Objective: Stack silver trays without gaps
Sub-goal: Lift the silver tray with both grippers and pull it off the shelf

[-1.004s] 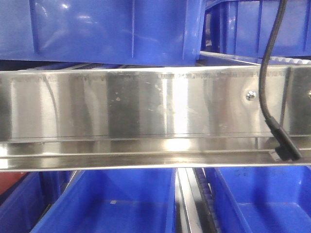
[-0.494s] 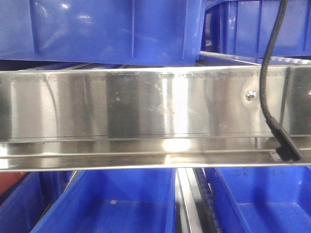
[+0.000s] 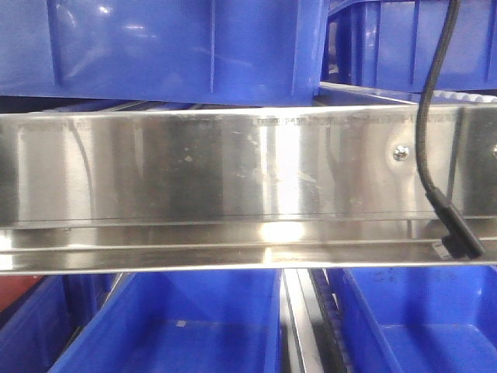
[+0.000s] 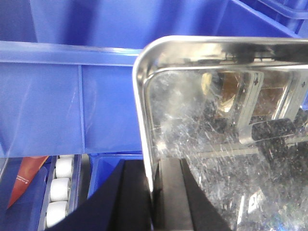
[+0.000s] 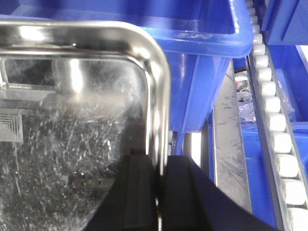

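Seen from the left wrist, a silver tray (image 4: pixel 192 120) with a scratched, reflective floor shows its far left corner. My left gripper (image 4: pixel 152 164) is shut on its left rim, one finger outside the wall and one inside. From the right wrist, a silver tray (image 5: pixel 72 130) shows its far right corner, and my right gripper (image 5: pixel 159 159) is shut on the right rim in the same way. Blue bins lie below and behind the tray. The front view shows neither trays nor grippers.
A long steel rail (image 3: pixel 233 171) with screws fills the front view, and a black cable (image 3: pixel 422 140) hangs across it. Blue bins (image 3: pixel 178 47) sit above and below it. White conveyor rollers (image 5: pixel 274 120) run on the right, with more rollers (image 4: pixel 60 187) and a red sheet (image 4: pixel 26 178) on the left.
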You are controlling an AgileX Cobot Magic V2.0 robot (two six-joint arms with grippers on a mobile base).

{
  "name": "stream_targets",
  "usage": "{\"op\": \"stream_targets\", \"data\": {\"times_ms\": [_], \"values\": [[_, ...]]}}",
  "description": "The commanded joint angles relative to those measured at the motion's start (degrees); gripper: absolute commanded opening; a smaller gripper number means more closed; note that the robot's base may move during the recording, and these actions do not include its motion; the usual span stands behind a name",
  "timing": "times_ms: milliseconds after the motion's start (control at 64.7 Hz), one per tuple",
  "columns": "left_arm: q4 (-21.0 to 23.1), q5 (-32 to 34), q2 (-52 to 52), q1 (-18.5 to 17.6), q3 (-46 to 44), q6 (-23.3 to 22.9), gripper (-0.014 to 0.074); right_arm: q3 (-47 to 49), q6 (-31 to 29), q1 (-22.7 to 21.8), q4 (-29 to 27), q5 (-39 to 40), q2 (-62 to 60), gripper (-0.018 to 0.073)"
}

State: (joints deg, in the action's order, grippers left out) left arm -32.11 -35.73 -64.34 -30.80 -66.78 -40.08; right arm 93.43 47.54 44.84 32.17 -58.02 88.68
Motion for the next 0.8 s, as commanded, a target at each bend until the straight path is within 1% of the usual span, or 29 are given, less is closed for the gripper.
{"op": "stream_targets", "data": {"times_ms": [0,788], "values": [[-0.18,5.46,0.51,-0.81,-0.35,0.42,-0.0016,0.28,-1.04,0.33,0.63,3.17,-0.25,-0.0055],[-0.18,5.46,0.51,-0.81,-0.35,0.42,-0.0016,0.28,-1.04,0.33,0.63,3.17,-0.25,-0.0055]]}}
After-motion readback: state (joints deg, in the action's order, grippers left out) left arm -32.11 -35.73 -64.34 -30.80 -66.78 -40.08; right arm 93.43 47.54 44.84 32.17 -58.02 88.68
